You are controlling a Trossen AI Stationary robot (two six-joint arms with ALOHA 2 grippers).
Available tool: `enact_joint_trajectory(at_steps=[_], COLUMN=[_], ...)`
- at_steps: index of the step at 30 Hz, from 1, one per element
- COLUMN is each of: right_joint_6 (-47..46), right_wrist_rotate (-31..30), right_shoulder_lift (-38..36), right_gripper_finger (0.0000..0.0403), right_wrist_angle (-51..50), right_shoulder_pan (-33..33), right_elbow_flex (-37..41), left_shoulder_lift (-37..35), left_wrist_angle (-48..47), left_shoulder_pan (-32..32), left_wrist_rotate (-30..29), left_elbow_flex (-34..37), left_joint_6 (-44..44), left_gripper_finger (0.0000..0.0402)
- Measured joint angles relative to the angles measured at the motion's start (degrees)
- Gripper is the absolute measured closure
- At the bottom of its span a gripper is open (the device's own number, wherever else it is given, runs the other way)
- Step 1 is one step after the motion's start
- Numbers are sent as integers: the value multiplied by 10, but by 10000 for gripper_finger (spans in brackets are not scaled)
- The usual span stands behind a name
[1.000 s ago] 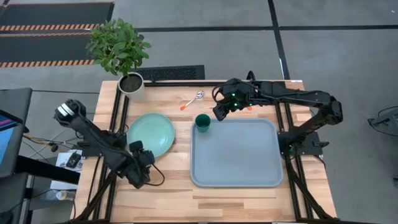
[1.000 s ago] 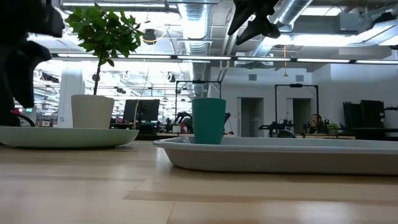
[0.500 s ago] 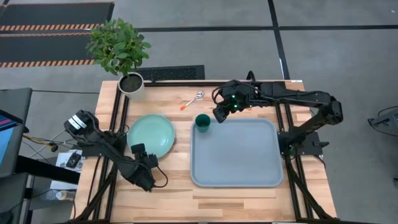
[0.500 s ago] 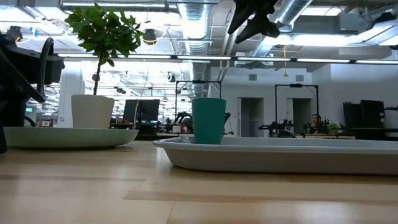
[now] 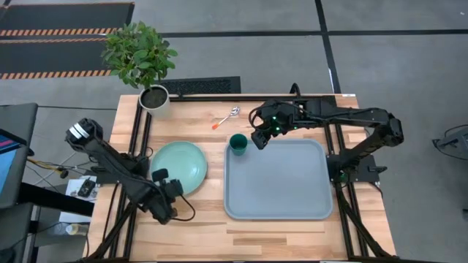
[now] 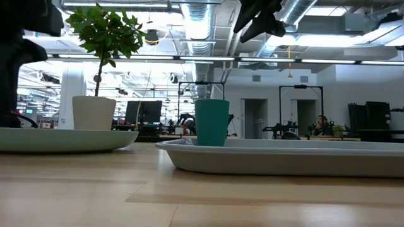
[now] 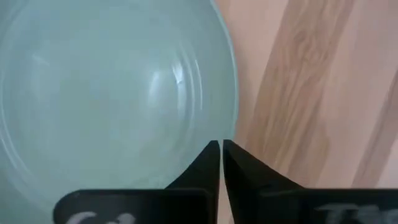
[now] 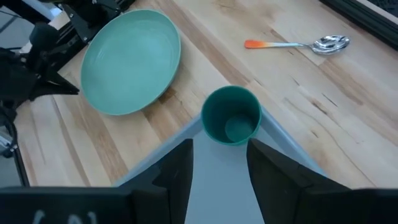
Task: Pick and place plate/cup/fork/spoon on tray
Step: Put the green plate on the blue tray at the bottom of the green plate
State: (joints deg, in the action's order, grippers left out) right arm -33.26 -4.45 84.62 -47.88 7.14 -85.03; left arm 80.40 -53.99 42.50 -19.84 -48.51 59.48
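- High view: the left gripper (image 5: 170,196) sits at the near edge of the plate (image 5: 178,167), which lies on the table (image 5: 285,234) left of the tray (image 5: 276,180). The cup (image 5: 238,143) stands in the tray's far-left corner. The right gripper (image 5: 260,139) hovers just beside the cup, over the tray's far rim. The spoon (image 5: 227,117) lies on the wood beyond the cup, near the plant pot (image 5: 154,98).
- Low view: the plate (image 6: 66,138) rests flat at left; the cup (image 6: 211,122) stands upright inside the tray (image 6: 284,156). The right gripper (image 6: 260,20) hangs high above, jaws apart.
- Left wrist view: the left gripper (image 7: 221,149) has its fingers pressed together at the rim of the plate (image 7: 112,99); whether the rim is pinched cannot be told.
- Right wrist view: the right gripper (image 8: 219,163) has its fingers spread, empty, above the cup (image 8: 231,115). The plate (image 8: 130,60) and spoon (image 8: 297,44) lie on the wood beyond.
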Motion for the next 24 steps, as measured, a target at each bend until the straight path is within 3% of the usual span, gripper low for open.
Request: enact_joint_trajectory(at_steps=[6, 11, 16, 20, 24], right_joint_6=[3, 3, 7, 8, 8], right_wrist_rotate=[0, 0, 0, -1, -1], right_shoulder_lift=[0, 0, 0, 0, 0], right_gripper_finger=[235, 237, 238, 241, 241], right_wrist_angle=[-4, -8, -14, -14, -14], right_shoulder_pan=[-1, -1, 0, 0, 0], right_elbow_flex=[0, 0, 0, 0, 0], left_shoulder_lift=[-6, -6, -6, -6, -6], left_wrist_angle=[1, 32, 70, 72, 99], left_shoulder_pan=[0, 0, 0, 0, -1], left_wrist_rotate=[-41, -48, -25, -15, 5], left_elbow_flex=[0, 3, 34, 62, 89], left_joint_6=[-31, -82, -72, -46, -46], left_gripper_finger=[356, 290, 226, 211, 225])
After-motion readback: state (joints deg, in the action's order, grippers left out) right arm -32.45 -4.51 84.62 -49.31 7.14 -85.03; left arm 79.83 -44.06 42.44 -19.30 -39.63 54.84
